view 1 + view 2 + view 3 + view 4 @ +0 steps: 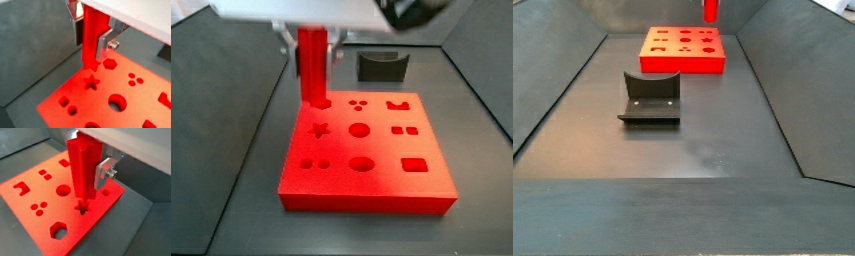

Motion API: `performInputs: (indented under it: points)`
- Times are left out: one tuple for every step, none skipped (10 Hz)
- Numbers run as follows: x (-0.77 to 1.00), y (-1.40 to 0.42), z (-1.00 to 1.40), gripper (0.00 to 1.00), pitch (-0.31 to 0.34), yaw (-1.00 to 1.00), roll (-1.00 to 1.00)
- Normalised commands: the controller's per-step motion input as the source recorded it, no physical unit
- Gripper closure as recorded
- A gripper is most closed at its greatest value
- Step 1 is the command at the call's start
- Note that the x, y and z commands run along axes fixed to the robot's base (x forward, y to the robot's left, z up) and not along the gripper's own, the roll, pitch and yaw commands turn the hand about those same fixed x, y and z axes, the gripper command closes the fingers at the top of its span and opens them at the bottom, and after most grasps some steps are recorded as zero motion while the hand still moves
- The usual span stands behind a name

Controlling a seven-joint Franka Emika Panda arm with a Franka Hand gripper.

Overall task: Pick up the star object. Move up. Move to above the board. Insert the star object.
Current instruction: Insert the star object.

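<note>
My gripper (89,37) is shut on the star object (93,35), a tall slim red peg that hangs upright between the silver fingers (104,46). The peg's lower end hovers just above the board (143,107), a flat red block with shaped cut-outs. In both wrist views the peg's tip sits close to the star cut-out (91,81), a little off from it (82,206). In a side view the gripper (311,45) holds the peg (311,72) over the board's (385,185) far left part. In a side view the peg (711,10) shows at the top edge above the board (683,62).
A dark grey fixture (381,66) stands on the floor beyond the board; in a side view it (651,100) lies nearer the camera than the board. Dark sloping bin walls (567,90) enclose the floor on both sides.
</note>
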Motion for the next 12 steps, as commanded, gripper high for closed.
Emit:
performInputs:
  points:
    - [0.20,-0.01,-0.85,1.00,-0.037,-0.01,0.00]
    - [0.11,0.00,-0.83,1.00,-0.027,-0.03,0.00]
    - [0.05,0.00,-0.75,1.00,0.000,0.00,0.00]
    - [0.01,0.00,-0.74,1.00,0.000,0.00,0.00]
    - [0.00,0.00,-0.09,1.00,0.004,0.00,0.00]
    - [0.00,0.00,-0.30,1.00,0.000,0.00,0.03]
    - [0.00,-0.12,-0.59,1.00,0.000,-0.03,0.15]
    - [0.00,-0.18,-0.68,1.00,0.019,-0.04,0.20]
    - [0.00,-0.25,-0.83,1.00,0.000,-0.04,0.16]
    - [0.00,-0.26,-0.94,1.00,-0.034,-0.05,0.11]
    - [0.00,-0.25,-1.00,1.00,-0.066,-0.03,0.13]
    - [0.00,-0.22,-1.00,1.00,-0.076,-0.04,0.14]
